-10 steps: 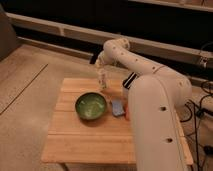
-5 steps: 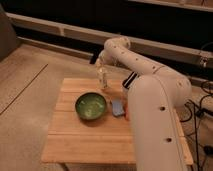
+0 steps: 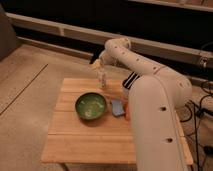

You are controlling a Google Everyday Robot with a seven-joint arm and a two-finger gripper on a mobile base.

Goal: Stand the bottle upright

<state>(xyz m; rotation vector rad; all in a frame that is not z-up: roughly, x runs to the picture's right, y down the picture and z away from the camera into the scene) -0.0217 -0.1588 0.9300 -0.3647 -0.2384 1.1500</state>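
I've got the wooden table [image 3: 90, 137] in view, and the bottle [image 3: 102, 78] stands upright near its far edge, at about one o'clock from the green bowl [image 3: 90, 106], a little apart from the bowl's rim. My gripper [image 3: 98, 64] sits just above the bottle's top, at the end of the white arm [image 3: 150, 95] that curves in from the three o'clock side; the jaws stand wide open, but I cannot tell whether they touch the cap. At three o'clock from the bowl, just beside it, lies a small blue object [image 3: 117, 107], and a sliver of orange [image 3: 126, 111] shows right behind that, against the arm. A white cup with dark striped sticks [image 3: 129, 81] peeks out at the arm's edge.
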